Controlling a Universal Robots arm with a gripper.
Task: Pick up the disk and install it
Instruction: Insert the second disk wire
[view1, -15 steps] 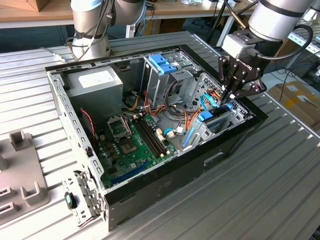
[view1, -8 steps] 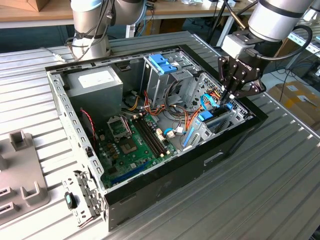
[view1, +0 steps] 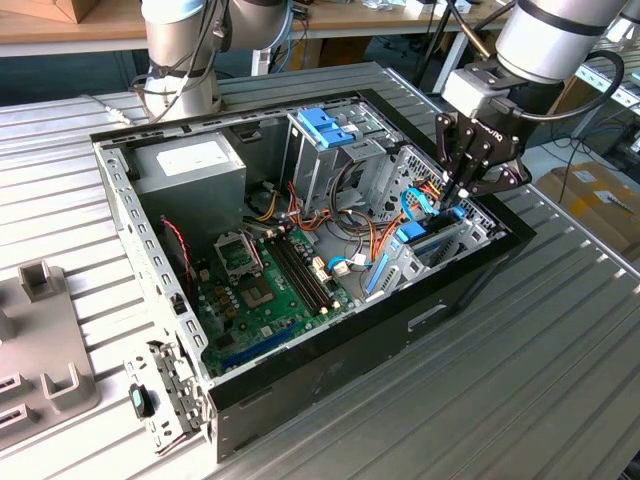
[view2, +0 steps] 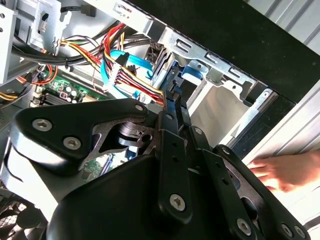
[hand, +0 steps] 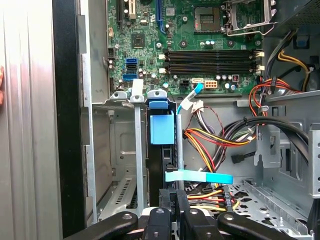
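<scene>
The disk (hand: 161, 130) stands on edge in a slot of the metal drive bay at the open computer case's corner, and its light-blue carrier (view2: 192, 75) shows at the end. In the exterior view the disk (view1: 440, 225) sits low in the bay at the view's right. My gripper (view1: 455, 195) hangs straight above it. In both wrist views my black fingers (hand: 170, 202) are drawn close together around the disk's thin upper edge, so the gripper (hand: 177, 197) looks shut on it. Most of the disk's face is hidden inside the bay.
An empty slot (hand: 120, 150) lies beside the disk. Orange, red and blue cables (hand: 210, 135) run close by. The motherboard (view1: 265, 285), power supply (view1: 190, 165) and tall cage with a blue latch (view1: 325, 125) fill the case. A person's hand (view2: 285, 170) rests on the table outside the case wall.
</scene>
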